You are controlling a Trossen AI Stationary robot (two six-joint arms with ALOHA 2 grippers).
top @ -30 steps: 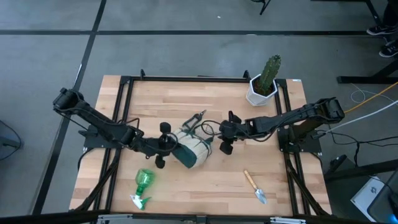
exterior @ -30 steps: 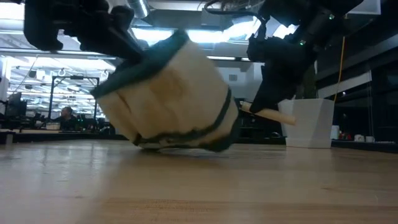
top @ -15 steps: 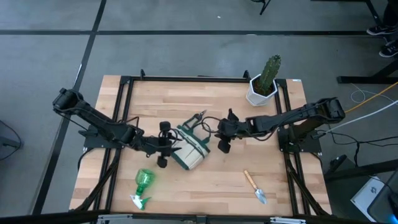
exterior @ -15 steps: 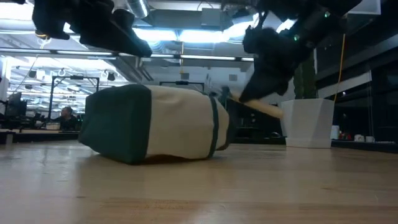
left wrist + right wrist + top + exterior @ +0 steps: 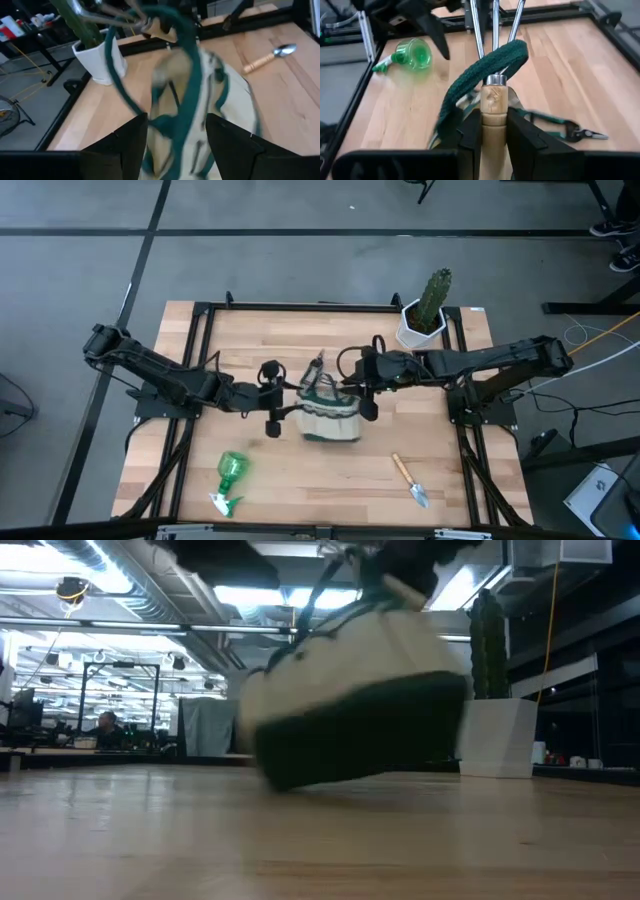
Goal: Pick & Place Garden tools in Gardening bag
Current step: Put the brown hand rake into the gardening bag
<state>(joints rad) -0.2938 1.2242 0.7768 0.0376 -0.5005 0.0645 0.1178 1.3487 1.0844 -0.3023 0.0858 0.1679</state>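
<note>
The cream gardening bag [image 5: 328,423] with dark green trim hangs tilted at mid-table, its green bottom [image 5: 350,735] low over the wood; whether a corner touches the wood does not show. Its green loop handle [image 5: 487,67] lies over the metal neck of the wooden-handled rake [image 5: 493,100], on which my right gripper [image 5: 366,380] is shut. My left gripper [image 5: 272,400] stands open just left of the bag, with the bag [image 5: 200,100] ahead of its spread fingers. The green spray bottle [image 5: 230,475], the trowel [image 5: 410,478] and the dark shears [image 5: 570,131] lie on the table. My right gripper pinches the rake's wooden handle [image 5: 493,112] between its two fingers, close to the metal collar. The fingers lie along the handle and slant downward from the table's right side. The tines [image 5: 495,25] point away from the gripper. The bag hangs by its loop handle from the rake's neck.
A cactus in a white faceted pot [image 5: 425,315] stands at the far right corner. The trowel lies at the near right and the spray bottle at the near left. A black frame [image 5: 200,310] runs around the wooden top.
My left gripper has opened, let go of the bag and risen a little. The bag dropped onto its side. My right gripper then rose with the rake under the loop handle, drawing the bag up by that handle, tilted, and swinging it toward the near right.
</note>
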